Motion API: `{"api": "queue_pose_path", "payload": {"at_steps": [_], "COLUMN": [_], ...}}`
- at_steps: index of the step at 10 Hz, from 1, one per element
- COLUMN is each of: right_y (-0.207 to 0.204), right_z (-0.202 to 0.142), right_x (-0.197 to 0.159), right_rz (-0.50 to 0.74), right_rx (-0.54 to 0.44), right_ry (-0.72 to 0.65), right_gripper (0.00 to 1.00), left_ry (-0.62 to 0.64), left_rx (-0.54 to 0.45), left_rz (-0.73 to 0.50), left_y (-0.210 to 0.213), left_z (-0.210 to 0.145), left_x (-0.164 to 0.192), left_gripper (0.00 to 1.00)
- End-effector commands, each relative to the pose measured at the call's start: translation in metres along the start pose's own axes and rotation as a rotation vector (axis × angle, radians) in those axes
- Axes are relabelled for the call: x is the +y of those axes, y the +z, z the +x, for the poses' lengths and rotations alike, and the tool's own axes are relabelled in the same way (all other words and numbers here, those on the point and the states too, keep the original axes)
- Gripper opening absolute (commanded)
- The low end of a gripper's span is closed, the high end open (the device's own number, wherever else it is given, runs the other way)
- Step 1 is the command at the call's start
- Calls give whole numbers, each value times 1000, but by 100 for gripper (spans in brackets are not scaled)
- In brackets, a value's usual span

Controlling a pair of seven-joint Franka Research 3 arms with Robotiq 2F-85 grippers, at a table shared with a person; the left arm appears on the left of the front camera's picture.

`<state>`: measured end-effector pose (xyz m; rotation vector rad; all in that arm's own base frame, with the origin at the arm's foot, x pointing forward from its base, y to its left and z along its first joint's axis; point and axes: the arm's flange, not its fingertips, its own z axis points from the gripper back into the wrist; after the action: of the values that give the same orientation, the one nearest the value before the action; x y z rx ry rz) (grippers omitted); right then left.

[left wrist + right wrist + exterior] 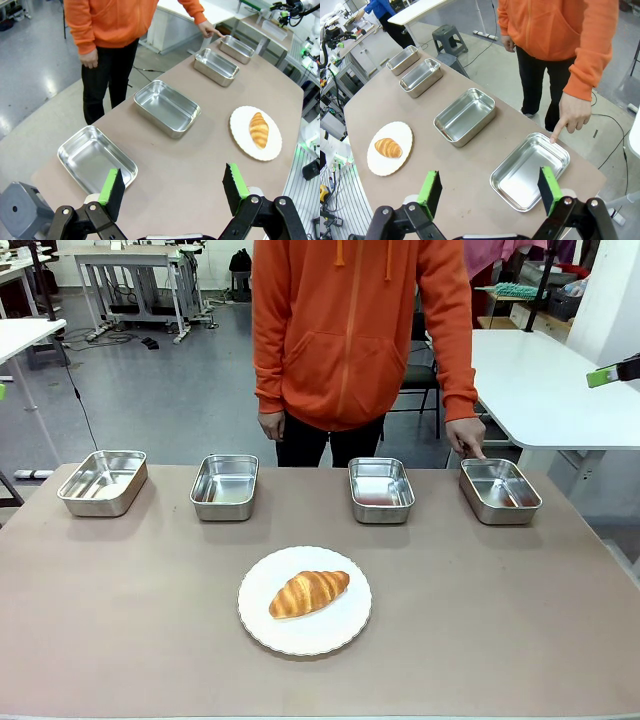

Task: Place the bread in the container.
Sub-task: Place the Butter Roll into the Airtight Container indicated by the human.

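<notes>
The bread, a golden-brown croissant, lies on a round white plate at the table's near middle; it also shows as the bread and the bread in the wrist views. A person's finger points at the rim of the far-right steel container, also seen as the container and the container. My left gripper hangs open and empty above the table's left end. My right gripper is open and empty above the pointed-at container; one green fingertip shows at the right edge.
Three more identical steel pans stand in the same row along the far side. The person in an orange hoodie stands behind the table. Bare brown tabletop surrounds the plate.
</notes>
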<state>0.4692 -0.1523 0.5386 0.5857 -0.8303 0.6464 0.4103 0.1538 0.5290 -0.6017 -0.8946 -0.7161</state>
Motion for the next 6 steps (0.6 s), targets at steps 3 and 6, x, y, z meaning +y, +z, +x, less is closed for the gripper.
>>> {"api": "queue_pose_path", "payload": {"at_steps": [3,6], "right_y": [-28,-85], "right_z": [29,42], "right_x": [26,82], "right_rz": [28,129], "right_rx": [94,254], "right_ry": [85,234], "right_gripper": [100,100], "left_ry": [-1,-1], "left_rx": [-3,-3], "left_rz": [1,1], "left_y": [1,1], "left_z": [0,0], "left_x": [0,0], "left_gripper": [100,100]}}
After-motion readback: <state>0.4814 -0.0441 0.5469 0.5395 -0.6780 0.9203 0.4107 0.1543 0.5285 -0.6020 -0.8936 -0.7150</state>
